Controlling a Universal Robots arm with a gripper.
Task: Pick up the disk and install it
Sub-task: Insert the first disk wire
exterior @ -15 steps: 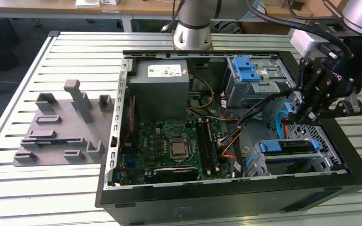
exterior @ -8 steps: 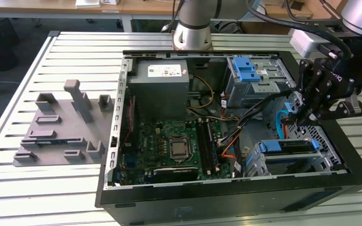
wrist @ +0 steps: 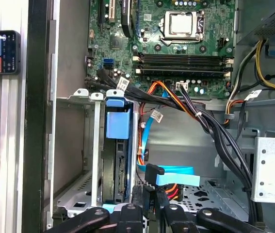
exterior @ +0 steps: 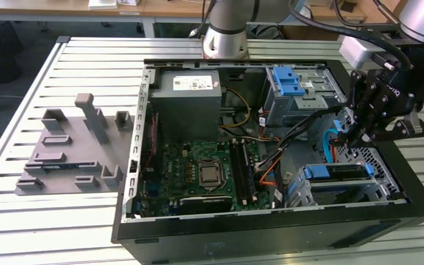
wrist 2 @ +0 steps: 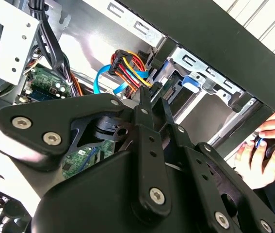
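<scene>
Gripper [exterior: 359, 138] closed to a narrow gap, holding nothing, hovering inside the open computer case [exterior: 271, 232]. Just below and beside it, disk [wrist: 115, 160] already seated upright in its metal cage [wrist: 79, 145]. Installation seemingly done; cables [wrist: 195, 114] lying loose nearby.

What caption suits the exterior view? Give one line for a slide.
Robot hand hovers inside the open computer case, above the drive cage holding a blue-railed disk, beside the motherboard.
</scene>
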